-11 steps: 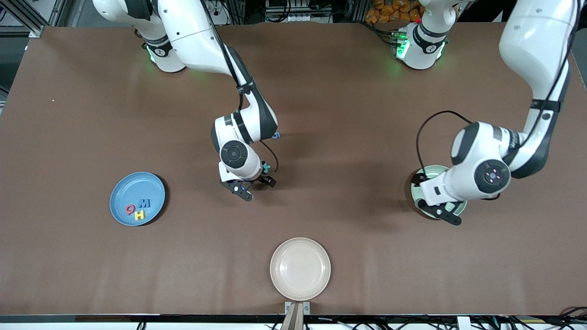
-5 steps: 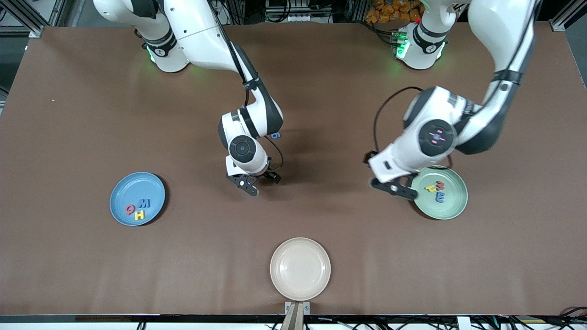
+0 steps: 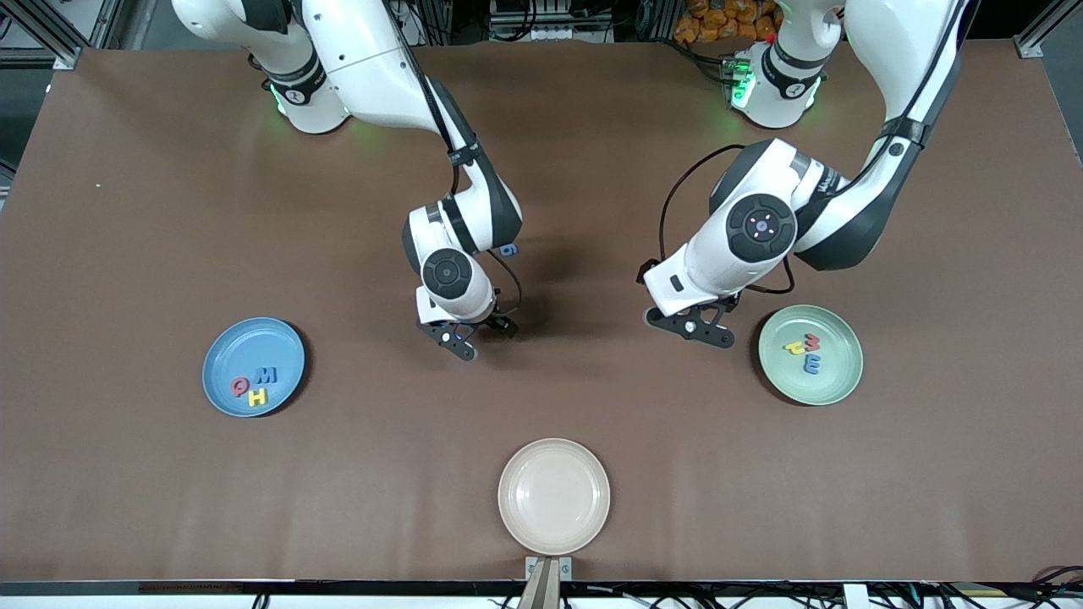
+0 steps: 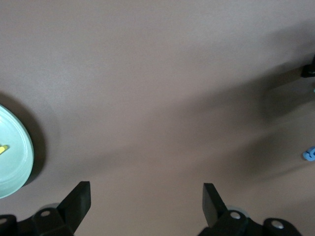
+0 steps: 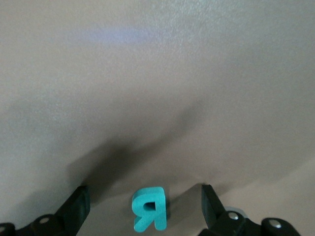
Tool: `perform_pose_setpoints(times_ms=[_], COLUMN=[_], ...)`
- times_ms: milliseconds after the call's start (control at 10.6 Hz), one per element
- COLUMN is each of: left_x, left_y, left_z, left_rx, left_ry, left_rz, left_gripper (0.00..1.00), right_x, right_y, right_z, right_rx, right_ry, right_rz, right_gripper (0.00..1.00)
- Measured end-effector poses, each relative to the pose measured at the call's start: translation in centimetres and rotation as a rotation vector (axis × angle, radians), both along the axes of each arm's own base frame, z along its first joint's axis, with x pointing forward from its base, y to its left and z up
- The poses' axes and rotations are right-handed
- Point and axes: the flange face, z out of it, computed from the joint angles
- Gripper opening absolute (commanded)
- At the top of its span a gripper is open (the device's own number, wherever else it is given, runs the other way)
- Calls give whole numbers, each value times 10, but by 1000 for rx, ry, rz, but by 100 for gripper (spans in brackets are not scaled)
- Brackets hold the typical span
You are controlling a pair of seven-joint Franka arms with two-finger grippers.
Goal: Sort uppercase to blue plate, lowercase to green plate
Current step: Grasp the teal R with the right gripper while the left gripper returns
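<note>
Left tool (image 3: 695, 325) shifted off green plate (image 3: 838, 381), open

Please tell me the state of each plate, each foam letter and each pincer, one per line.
Light-blue round plate: holds red Q, blue M, yellow H.
Mint-green round plate: holds three small foam letters.
Beige round plate: empty.
Teal foam R: on the table, not gripped.
Small blue foam letter: on the table, unsorted.
Right pincer: open around the R.
Left pincer: open, empty.
</note>
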Motion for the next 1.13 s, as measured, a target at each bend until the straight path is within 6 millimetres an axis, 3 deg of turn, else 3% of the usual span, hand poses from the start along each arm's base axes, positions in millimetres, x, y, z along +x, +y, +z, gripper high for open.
perform_pose_setpoints(times_ms=[188, 282, 470, 1127], left_x=[-8, -12, -18, -30], left_y=[-5, -6, -5, -18], left_z=[16, 22, 30, 45], left_rx=[3, 10, 18, 10], left_ry=[-20, -28, -42, -63], left_rz=[-13, -18, -21, -47], left_gripper=[100, 100, 100, 100], right_x=[-2, -2, -2, -9], right_y=[0, 0, 1, 1], right_z=[0, 0, 1, 11], right_rx=[1, 2, 4, 16], right_ry=[1, 0, -4, 9], right_rz=[1, 1, 2, 18], right_gripper=[100, 95, 1, 0])
